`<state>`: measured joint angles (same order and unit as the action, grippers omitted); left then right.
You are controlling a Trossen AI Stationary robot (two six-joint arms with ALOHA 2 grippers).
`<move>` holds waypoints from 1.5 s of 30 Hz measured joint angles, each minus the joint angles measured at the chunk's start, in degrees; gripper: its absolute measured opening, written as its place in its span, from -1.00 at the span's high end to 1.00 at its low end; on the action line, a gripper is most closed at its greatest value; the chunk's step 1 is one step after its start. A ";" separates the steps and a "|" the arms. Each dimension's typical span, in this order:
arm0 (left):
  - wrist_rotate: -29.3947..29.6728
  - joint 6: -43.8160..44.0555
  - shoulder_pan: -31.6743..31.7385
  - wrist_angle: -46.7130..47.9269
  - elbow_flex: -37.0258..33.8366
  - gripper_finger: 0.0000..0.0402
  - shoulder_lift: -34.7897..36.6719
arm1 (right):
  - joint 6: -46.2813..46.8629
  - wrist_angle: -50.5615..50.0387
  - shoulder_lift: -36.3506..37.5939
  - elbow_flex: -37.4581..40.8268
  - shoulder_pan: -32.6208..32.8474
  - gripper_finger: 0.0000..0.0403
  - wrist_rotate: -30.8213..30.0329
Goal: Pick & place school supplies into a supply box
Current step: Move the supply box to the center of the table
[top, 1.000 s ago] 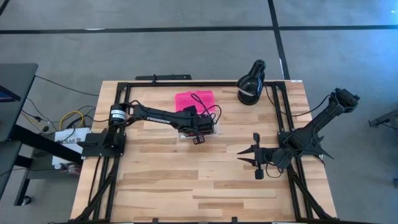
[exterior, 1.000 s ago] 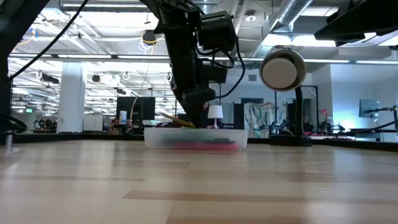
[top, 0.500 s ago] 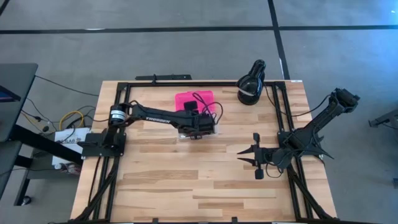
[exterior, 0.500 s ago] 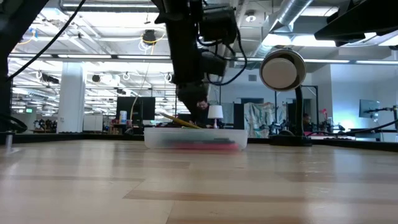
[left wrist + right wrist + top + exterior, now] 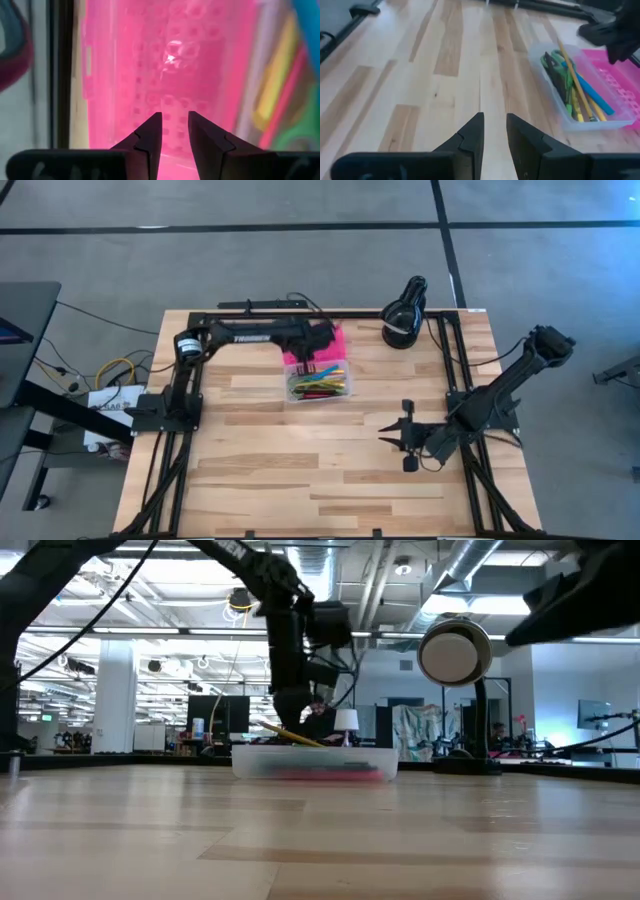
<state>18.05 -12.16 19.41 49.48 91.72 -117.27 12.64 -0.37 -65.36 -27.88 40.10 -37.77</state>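
Left tool (image 5: 312, 356) hangs over the pink lid (image 5: 335, 340), fingers a bit apart, holding nothing. Box (image 5: 320, 383) w/ pens sits at 6 o'clock, long side 3-to-9. Right tool (image 5: 405, 442) waits farther, empty.

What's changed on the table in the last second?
The left end effector drew back from over the clear base to above the pink lid, uncovering the pens. The right end effector shifted slightly. Base, lid and black lamp stayed put.

Black round lamp-like object (image 5: 404, 313) at the wooden table's (image 5: 300, 470) far edge, a loose cable alongside.
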 joint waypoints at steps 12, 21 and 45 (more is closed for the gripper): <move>-13.75 -8.35 5.51 -0.41 0.00 0.56 0.00 | 0.94 4.28 -6.20 0.02 0.00 0.62 -0.01; -15.24 -11.68 4.69 -2.12 -3.03 0.56 -0.11 | 0.90 6.37 -6.21 0.02 0.00 0.62 -0.01; -21.00 -10.78 5.74 -2.48 -7.63 0.56 -0.11 | 0.96 9.03 -6.21 0.04 0.02 0.62 0.23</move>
<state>-2.95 -22.94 25.15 47.00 84.09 -117.38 13.61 8.67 -71.57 -27.83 40.12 -37.54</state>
